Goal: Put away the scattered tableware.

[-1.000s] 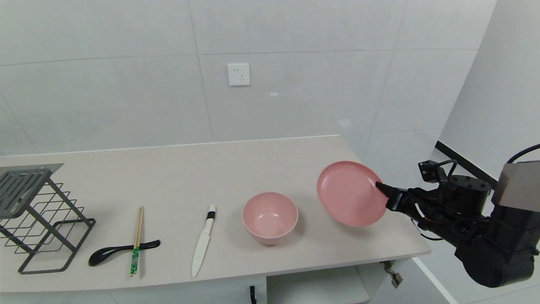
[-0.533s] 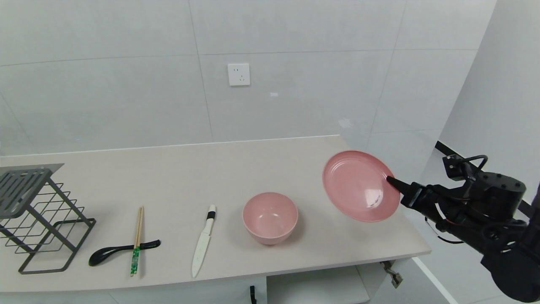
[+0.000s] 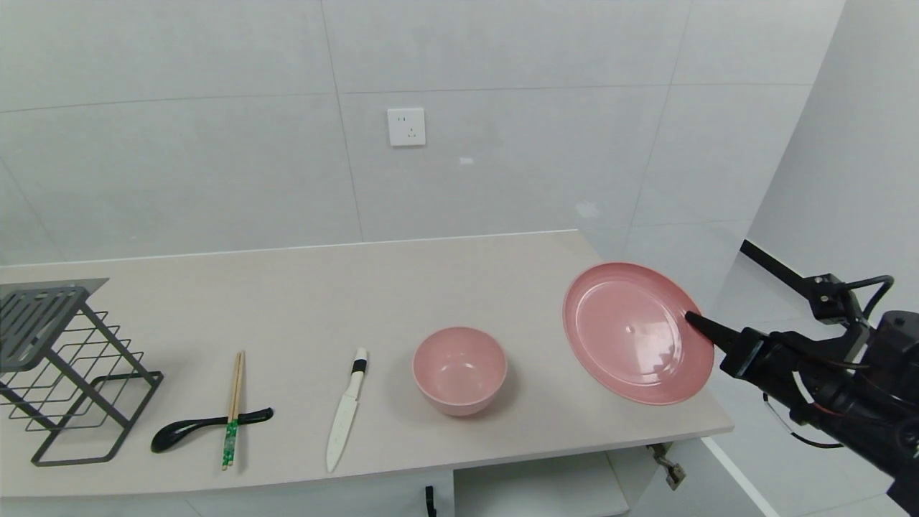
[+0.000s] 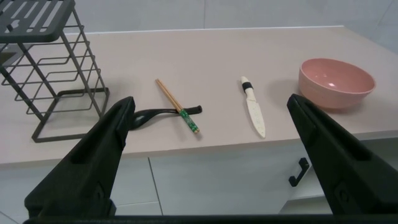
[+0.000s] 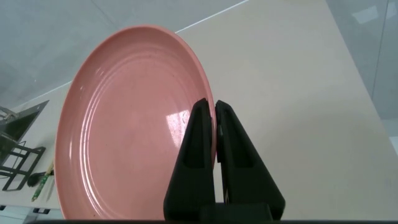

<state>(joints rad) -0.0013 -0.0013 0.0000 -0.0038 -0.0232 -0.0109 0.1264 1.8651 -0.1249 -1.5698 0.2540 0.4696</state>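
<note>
Presently the pink plate (image 3: 635,334) hangs tilted over the counter's (image 3: 431,287) right end, near its front corner. Its rim is pinched tight by the right gripper (image 3: 693,319). A gap separates it from the pink bowl (image 3: 459,370) at 9 o'clock. Farther that way lie the knife (image 3: 346,413), the chopsticks (image 3: 232,409) across the spoon (image 3: 201,425), and the wire rack (image 3: 61,359). The left gripper (image 4: 209,106) gapes wide, holding nothing.

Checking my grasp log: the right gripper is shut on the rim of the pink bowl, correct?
No: the right gripper is shut on the rim of the pink plate, as the right wrist view shows; the pink bowl sits free.
</note>
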